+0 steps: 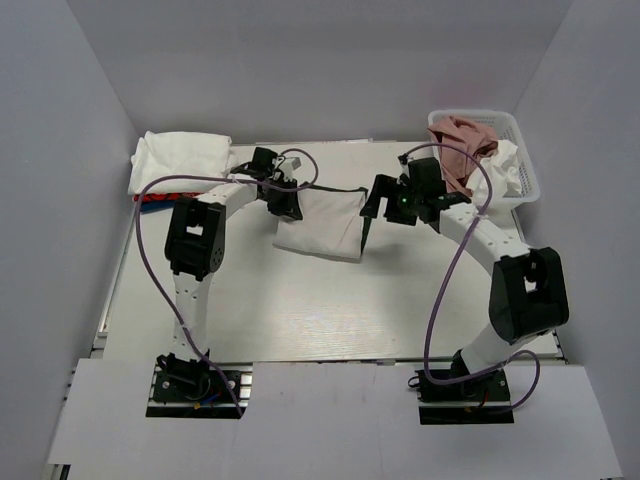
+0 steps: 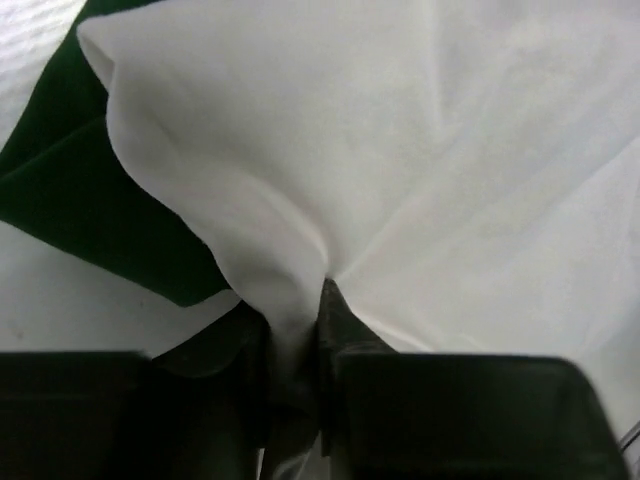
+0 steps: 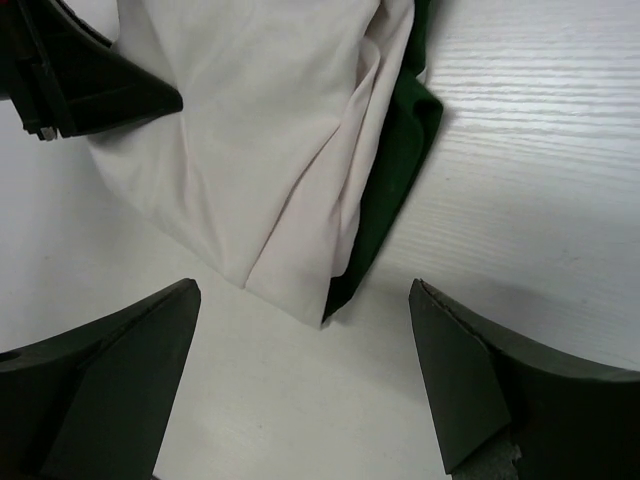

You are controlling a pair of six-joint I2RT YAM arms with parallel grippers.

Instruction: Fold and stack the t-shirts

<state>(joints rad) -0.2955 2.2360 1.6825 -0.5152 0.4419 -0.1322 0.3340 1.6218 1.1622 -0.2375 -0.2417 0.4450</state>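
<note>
At the upper left of the top view you have a folded stack [image 1: 182, 158] of t-shirts, white on top with red and blue edges showing at its near side. It lies on the table [image 1: 300, 310], well apart from the work. Toward the middle, your left gripper [image 2: 296, 345] is pinched narrow on a gathered fold at the left edge of the white t-shirt [image 1: 325, 228]. That shirt lies mid-table and has a dark green part, which shows only as a thin strip along its edges. Just right of that, your right gripper [image 3: 303, 295] stands wide and holds nothing, its fingers either side of a corner of the white shirt and clear of the cloth. At the upper right, the white basket [image 1: 524, 150] holds a crumpled pink t-shirt [image 1: 462, 135] and a second white t-shirt [image 1: 506, 165], close behind the right arm's wrist.
</note>
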